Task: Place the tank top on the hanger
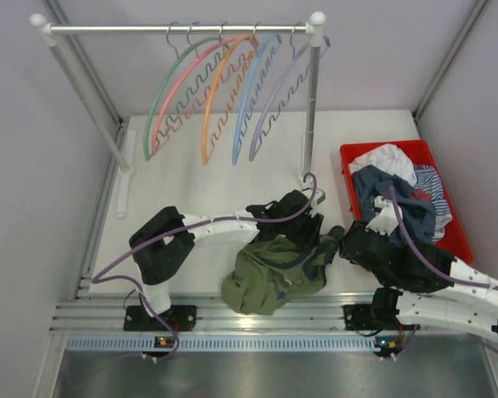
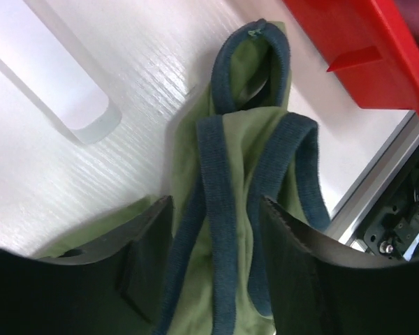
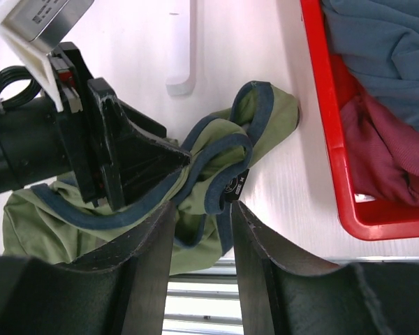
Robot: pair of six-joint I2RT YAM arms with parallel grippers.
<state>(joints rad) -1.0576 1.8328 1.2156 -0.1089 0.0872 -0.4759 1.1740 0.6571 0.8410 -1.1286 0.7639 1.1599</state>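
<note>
Tank top (image 1: 270, 278) crumpled, green hanger (image 1: 153, 116) top cam only

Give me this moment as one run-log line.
tank top: crumpled on table | hanger: on rail | left tool: open, straddling tank top | right tool: part open, empty, above tank top

Nothing can be read for certain. A pale label (image 3: 45, 15) on the box (image 3: 14, 31) at the top left of the right wrist view carries print too small to make out. A small black tag (image 3: 235, 185) on the tank top (image 3: 269, 115) bears white marks, perhaps letters.
</note>
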